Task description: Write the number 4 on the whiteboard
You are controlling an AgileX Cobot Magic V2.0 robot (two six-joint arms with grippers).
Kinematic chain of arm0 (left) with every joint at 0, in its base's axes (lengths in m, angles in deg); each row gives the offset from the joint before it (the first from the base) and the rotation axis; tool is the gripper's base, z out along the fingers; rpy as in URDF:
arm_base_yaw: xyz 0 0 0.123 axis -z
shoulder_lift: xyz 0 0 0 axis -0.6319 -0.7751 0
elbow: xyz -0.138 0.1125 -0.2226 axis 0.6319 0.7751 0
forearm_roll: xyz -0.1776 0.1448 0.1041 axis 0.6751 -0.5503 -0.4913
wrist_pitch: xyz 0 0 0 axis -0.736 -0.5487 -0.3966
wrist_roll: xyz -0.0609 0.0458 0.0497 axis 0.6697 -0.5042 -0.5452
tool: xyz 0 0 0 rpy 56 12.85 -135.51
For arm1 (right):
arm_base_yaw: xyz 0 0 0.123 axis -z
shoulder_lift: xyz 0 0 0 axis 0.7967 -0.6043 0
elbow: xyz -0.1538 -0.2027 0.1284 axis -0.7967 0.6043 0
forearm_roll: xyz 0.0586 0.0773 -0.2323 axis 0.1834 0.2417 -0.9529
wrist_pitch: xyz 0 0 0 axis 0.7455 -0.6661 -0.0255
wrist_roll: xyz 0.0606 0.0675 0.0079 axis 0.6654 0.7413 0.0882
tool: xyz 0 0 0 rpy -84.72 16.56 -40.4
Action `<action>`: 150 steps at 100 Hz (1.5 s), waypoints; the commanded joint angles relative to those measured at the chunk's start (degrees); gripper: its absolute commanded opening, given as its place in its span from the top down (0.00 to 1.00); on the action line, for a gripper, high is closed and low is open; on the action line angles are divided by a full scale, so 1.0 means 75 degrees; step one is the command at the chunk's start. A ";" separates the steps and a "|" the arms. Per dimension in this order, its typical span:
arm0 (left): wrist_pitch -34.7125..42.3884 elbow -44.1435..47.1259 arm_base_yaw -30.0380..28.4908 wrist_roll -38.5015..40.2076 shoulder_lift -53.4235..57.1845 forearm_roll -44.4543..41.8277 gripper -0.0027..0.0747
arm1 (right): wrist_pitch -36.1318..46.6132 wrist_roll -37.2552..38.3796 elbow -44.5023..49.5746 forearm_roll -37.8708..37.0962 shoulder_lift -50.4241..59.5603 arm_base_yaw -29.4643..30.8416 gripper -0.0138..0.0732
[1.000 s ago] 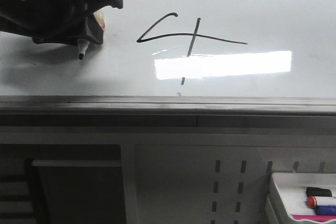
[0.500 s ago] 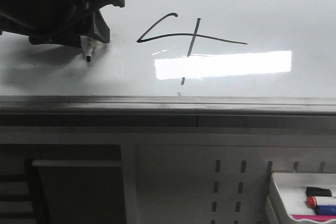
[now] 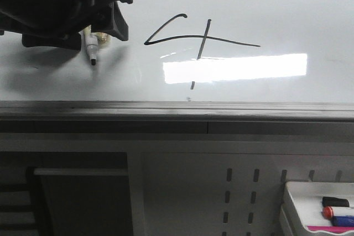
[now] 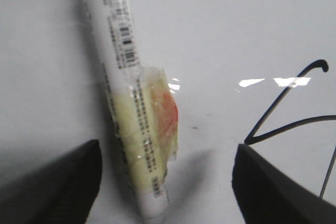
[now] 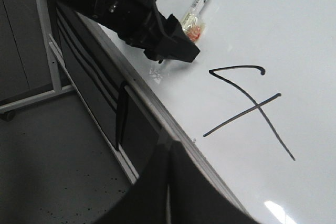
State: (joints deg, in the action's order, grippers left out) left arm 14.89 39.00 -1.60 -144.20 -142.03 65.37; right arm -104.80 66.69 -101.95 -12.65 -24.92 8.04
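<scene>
Lying loose on the whiteboard (image 3: 265, 4) between the left gripper's (image 4: 165, 182) spread, empty fingers, one marker (image 4: 128, 108) points its long axis out ahead of them. One number 4 (image 3: 196, 40) stands finished just beside that gripper, on its right-hand side. The right gripper (image 5: 168, 182), farther off, shows its fingers close together; whether fully shut, cannot tell.
</scene>
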 commanded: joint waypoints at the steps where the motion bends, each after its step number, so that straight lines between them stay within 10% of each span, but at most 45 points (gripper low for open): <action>1: 0.0456 -0.0128 -0.0044 0.0068 0.0077 0.0013 0.22 | 0.0492 0.0019 -0.0209 -0.0019 0.0066 0.0040 0.91; 57: -0.1075 0.0102 -0.0012 -0.0154 0.2272 -0.0467 0.24 | 0.0614 0.0019 -0.0209 -0.0019 0.0482 0.0040 0.91; 91: -0.1107 0.2494 0.0693 -0.0154 0.5316 -0.0858 1.00 | 0.0266 0.1763 0.1496 -0.2105 0.3168 0.0040 0.88; 150: -0.1370 0.3715 0.0729 -0.0166 0.6884 -0.0879 0.99 | 0.0112 0.1764 0.3152 -0.2565 0.5980 0.0040 0.88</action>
State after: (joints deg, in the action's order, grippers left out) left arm 4.64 68.61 3.40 -145.29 -90.54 58.97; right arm -107.70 79.74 -77.00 -30.22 19.71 8.11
